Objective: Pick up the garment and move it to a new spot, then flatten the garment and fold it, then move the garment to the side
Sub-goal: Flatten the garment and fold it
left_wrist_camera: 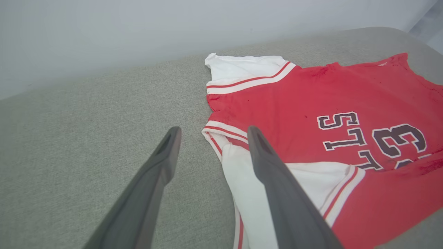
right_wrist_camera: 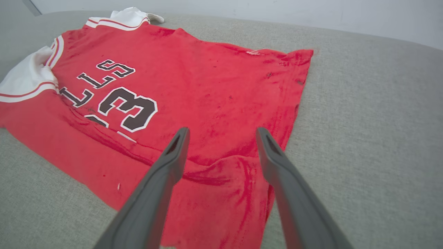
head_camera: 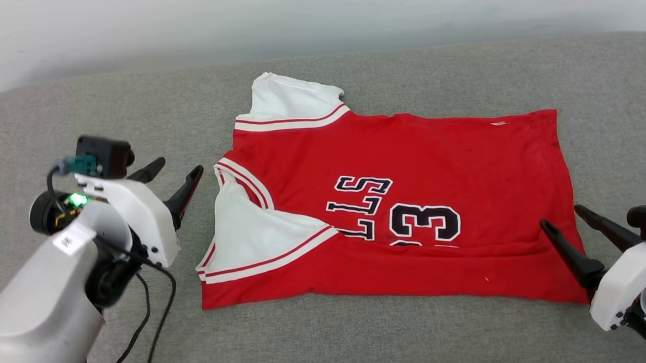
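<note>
Tools [head_camera: 180,172] apart; garment [head_camera: 412,199] "23"

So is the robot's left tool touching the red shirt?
Cannot tell. In the head view the left tool sits beside the shirt over grey cushion, but in the left wrist view one finger overlaps the white sleeve.

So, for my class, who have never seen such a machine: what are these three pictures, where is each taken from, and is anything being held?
It is a two-armed robot. One picture comes from a camera on its head, looking down at a grey cushioned surface. There lies a red jersey with white sleeves, its near edge folded over part of the lettering. The left gripper is beside the collar end, the right gripper at the hem end. The other two pictures come from cameras on each wrist, looking along its two dark fingers. Both grippers are open and hold nothing.
</note>
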Robot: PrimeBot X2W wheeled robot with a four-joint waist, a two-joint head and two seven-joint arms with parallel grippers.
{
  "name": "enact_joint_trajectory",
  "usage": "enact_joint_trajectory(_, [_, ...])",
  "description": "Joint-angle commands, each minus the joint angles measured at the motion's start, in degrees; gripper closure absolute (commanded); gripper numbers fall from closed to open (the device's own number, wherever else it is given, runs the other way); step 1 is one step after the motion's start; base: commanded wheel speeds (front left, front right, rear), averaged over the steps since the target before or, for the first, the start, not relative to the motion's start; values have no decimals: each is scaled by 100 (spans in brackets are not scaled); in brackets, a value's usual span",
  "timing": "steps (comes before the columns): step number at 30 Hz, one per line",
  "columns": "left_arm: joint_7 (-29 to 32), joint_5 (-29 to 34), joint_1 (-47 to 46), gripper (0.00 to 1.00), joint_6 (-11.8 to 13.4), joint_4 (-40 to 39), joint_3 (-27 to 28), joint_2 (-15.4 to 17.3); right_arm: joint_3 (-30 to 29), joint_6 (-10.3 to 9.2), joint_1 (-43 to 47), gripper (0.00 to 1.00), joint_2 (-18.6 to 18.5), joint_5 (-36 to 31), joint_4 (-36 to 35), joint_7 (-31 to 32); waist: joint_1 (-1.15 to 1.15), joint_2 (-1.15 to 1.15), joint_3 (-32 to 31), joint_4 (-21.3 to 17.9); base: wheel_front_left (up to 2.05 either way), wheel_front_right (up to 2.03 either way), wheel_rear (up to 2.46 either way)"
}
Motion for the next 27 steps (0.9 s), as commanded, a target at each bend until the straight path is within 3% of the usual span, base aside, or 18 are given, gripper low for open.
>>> enact_joint_trajectory(1, [219,-113,-124,0,-36,-111,-5,29,-29,-6,66,0,46,-24,-37,42,0,0,-16,25,0,0,0])
enact_joint_trajectory(8, [2444,-968,-383,0,-50,-482,-215,378,-121,-5,72,0,168,-157,-147,174,0,0,-5,23,0,0,0])
enact_joint_trajectory(14, [3883,-1387,-391,0,152,-683,-491,526,-168,-5,48,0,213,-202,-186,231,0,0,51,-37,0,0,0])
enact_joint_trajectory(20, [4547,-1341,-196,0,287,-711,-838,628,-158,-5,-26,0,256,-207,-201,289,0,0,157,-144,0,0,0])
enact_joint_trajectory(27, [4517,-1268,129,0,363,-442,-1064,508,-63,-5,-166,0,319,-180,-168,297,0,0,299,-288,0,0,0])
